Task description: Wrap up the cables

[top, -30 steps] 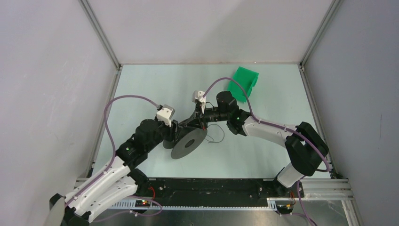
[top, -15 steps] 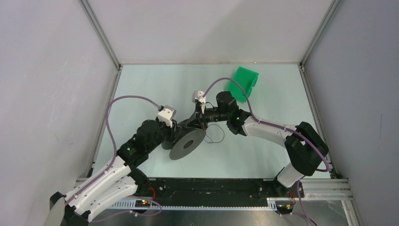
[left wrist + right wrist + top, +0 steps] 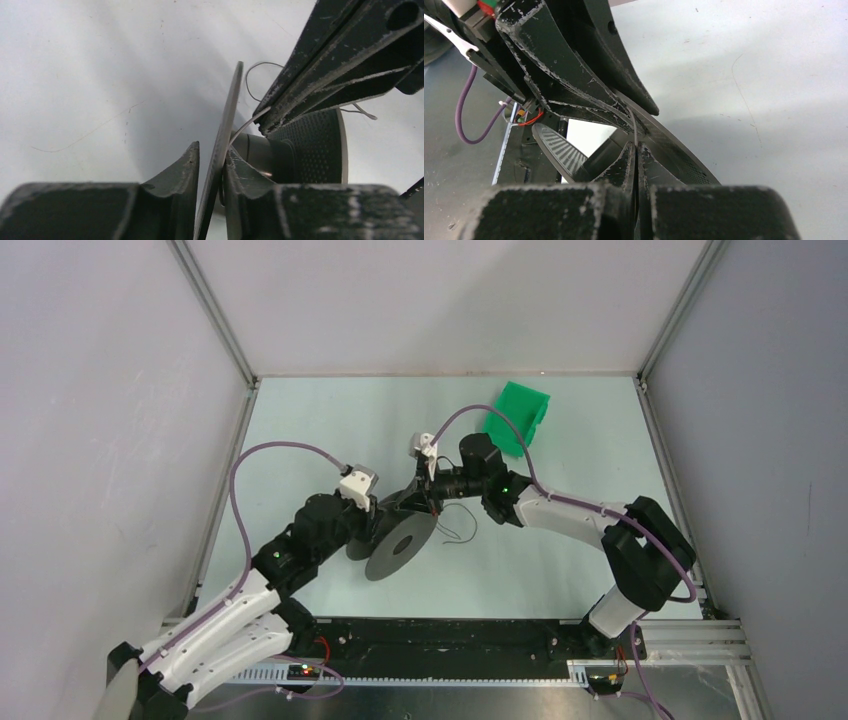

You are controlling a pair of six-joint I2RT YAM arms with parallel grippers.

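The cable is a very thin dark wire. A loose curl of it (image 3: 461,529) lies on the table right of a black reel (image 3: 400,546). My left gripper (image 3: 378,528) is closing on one flange of the reel (image 3: 226,125) but does not grip it yet; the flange stands between its fingertips (image 3: 212,162). The wire (image 3: 246,127) runs from the reel's hub to my right gripper (image 3: 431,502). In the right wrist view, that gripper (image 3: 636,150) is shut on the wire (image 3: 634,125), right at the reel's hub between the two flanges (image 3: 674,155).
A green bin (image 3: 519,418) lies at the back right of the pale table (image 3: 560,570). Purple arm cables (image 3: 270,452) loop above both arms. Enclosure walls and aluminium posts (image 3: 215,315) ring the table.
My left wrist has shifted slightly to the right and the reel has tilted a little. My right gripper keeps its hold on the wire at the hub.
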